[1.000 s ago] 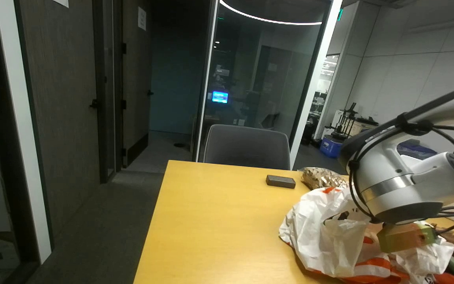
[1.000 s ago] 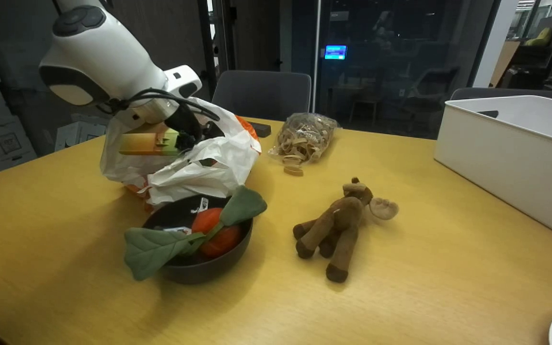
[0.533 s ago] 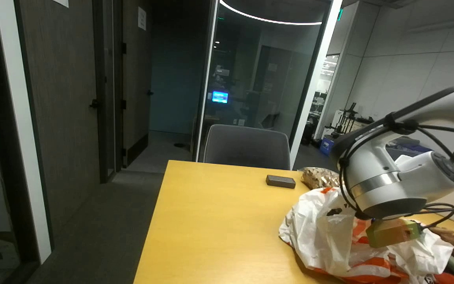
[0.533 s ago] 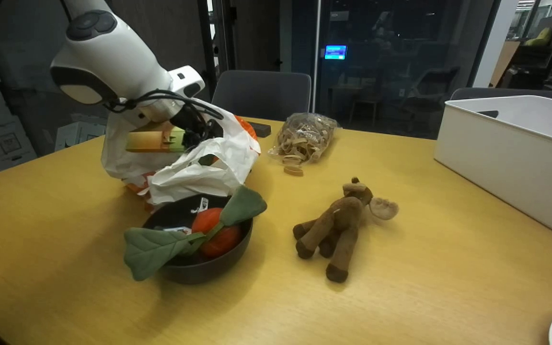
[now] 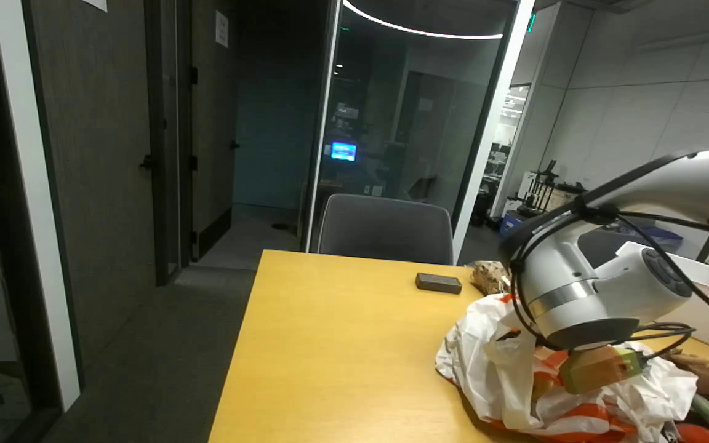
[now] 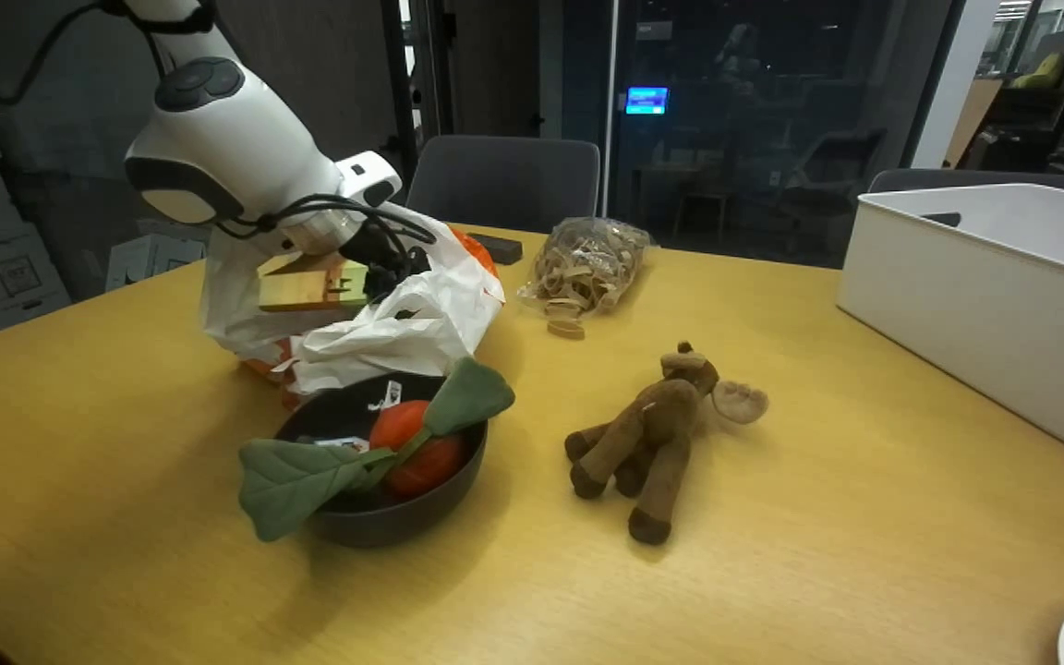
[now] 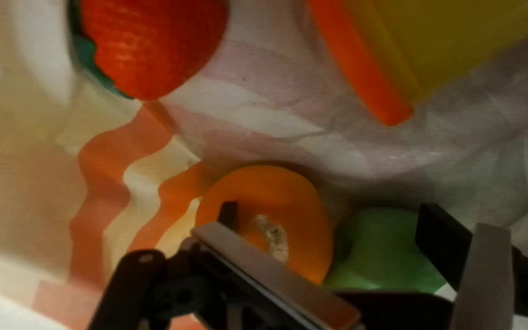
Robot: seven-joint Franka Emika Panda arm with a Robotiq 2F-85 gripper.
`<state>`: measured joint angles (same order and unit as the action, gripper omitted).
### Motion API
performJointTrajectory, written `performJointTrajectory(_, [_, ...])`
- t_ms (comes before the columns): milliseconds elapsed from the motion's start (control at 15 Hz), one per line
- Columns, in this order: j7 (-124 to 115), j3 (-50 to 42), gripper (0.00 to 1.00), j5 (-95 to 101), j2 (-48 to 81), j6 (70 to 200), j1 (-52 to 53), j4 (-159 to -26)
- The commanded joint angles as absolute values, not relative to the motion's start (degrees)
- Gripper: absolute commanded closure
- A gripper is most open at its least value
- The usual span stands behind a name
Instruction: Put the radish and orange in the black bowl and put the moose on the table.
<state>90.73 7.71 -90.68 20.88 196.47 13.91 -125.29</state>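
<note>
Inside the white and orange bag [image 6: 440, 314], the wrist view shows the orange [image 7: 291, 197] beside a green rounded item [image 7: 378, 247]. My gripper [image 7: 335, 227] is open above them: the left finger overlaps the orange, the right finger stands at the green item's far side. Nothing is held; whether either finger touches is unclear. In both exterior views the bag hides the fingertips. The red radish [image 6: 426, 462] with large green leaves lies in the black bowl [image 6: 384, 528]. To the bowl's right, the brown moose [image 6: 666, 416] lies on the yellow table [image 6: 818, 554].
Also in the bag are a strawberry [image 7: 154, 41] and a yellow item with an orange rim [image 7: 429, 41]. Crumpled bag walls surround the wrist. Behind stand a clear bag of tan bands [image 6: 592, 263] and a dark block [image 5: 439, 283]. A white bin [image 6: 975, 305] is at the right.
The arm has shifted sideways over the bag, rightward in the view with the bowl, and dipped slightly in the last half second. Bowl, radish and moose have not moved.
</note>
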Motion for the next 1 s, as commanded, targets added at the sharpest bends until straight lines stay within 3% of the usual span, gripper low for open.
performJointTrajectory(0, [93.8,8.1,0.0,-92.7,20.0,200.8,14.8,-123.5])
performJointTrajectory(933, [116.9,12.5,0.0,-111.7,32.0,217.0,12.4,-102.5])
